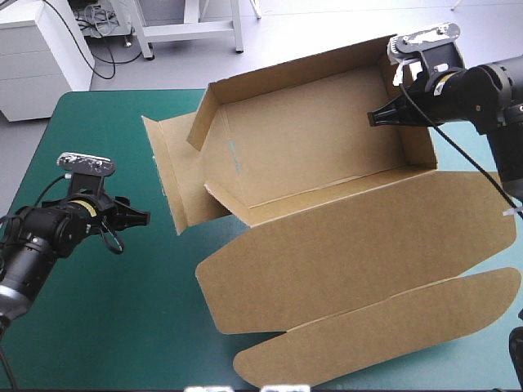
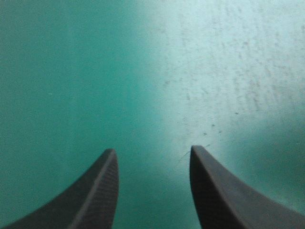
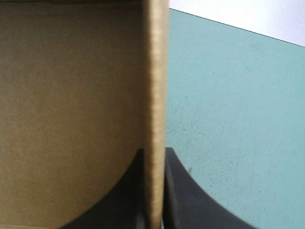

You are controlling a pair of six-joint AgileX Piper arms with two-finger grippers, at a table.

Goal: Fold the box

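Item: brown box point(image 1: 327, 147) of cut corrugated board, partly set up, lying across the middle and right of the surface point(image 1: 98, 327) with its teal-green cover. Far portion: an open tray with far, near and right walls raised; a loose side flap point(image 1: 176, 175) lies out to the left of the tray. Near portion: the broad lid panel point(image 1: 351, 253) lies flat, reaching towards the near right, with a long rounded flap point(image 1: 384, 335) along its near edge. Right pincer point(image 1: 374, 118): at the far right, black fingers all but closed on the tray's right wall point(image 1: 417, 131); in the right wrist view the wall's edge point(image 3: 155, 95) stands upright between the two fingers of the right pincer point(image 3: 152, 155), the box's inner face to one side, bare cover point(image 3: 228, 119) to the other. Left pincer point(image 1: 145, 218): near left, well apart from the box, holding nothing; in the left wrist view its fingers point(image 2: 102, 191) stand apart over bare cover point(image 2: 71, 71).
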